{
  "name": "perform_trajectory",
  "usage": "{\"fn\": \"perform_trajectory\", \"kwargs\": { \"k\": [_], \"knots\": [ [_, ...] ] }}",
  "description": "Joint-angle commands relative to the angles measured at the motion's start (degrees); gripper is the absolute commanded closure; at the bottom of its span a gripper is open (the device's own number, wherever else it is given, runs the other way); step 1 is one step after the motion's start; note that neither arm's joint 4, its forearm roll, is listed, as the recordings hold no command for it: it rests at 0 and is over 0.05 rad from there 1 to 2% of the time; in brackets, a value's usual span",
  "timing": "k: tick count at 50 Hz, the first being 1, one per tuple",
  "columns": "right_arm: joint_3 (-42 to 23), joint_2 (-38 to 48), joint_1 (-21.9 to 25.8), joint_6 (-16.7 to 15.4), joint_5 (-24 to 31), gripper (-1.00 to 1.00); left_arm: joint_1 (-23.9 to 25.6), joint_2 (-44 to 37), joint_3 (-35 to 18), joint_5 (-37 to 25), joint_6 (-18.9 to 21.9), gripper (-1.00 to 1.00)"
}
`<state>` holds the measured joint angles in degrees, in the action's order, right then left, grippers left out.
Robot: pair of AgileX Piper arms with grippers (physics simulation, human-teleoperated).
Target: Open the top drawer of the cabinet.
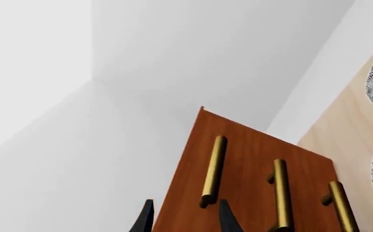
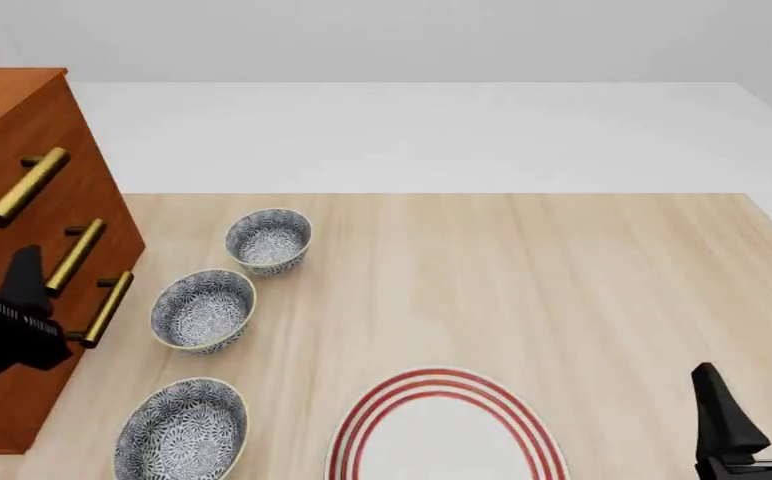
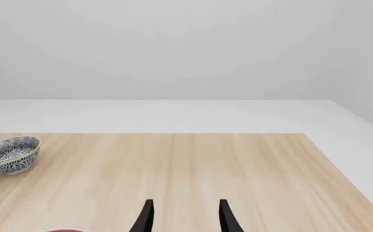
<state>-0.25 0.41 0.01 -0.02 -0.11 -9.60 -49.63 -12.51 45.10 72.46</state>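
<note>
The reddish-brown cabinet [image 2: 19,405] stands at the table's left edge with three brass bar handles on its front. The top drawer [image 2: 73,135] sits flush with the front, and its handle [image 2: 19,187] is the highest of the three. My left gripper [image 2: 23,275] hovers in front of the cabinet, below that handle, near the middle one. In the left wrist view the left gripper [image 1: 185,217] is open, with one fingertip [image 1: 225,215] just short of the end of the top handle [image 1: 213,169]. My right gripper [image 2: 757,395] is open and empty at the near right.
Three patterned bowls [image 2: 269,240] [image 2: 202,308] [image 2: 182,430] line up just right of the cabinet. A white plate with red rings [image 2: 446,430] lies at the table's near middle. The wooden table [image 2: 560,280] ends at a white floor behind and to the right.
</note>
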Motion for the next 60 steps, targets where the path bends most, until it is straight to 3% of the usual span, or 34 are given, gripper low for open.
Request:
{"fn": "perform_trajectory", "kwargs": {
  "k": [1,35,60],
  "knots": [
    [0.0,-0.01,0.0,0.0,0.0,-1.0,0.34,-1.62,-0.7,-0.24,1.48,-1.0],
    [0.0,0.01,0.0,0.0,0.0,-1.0,-0.97,-12.22,-3.35,4.84,3.16,-1.0],
    [0.0,0.0,0.0,0.0,0.0,-1.0,-2.47,-15.46,-4.37,5.94,3.7,-1.0]
  ]
}}
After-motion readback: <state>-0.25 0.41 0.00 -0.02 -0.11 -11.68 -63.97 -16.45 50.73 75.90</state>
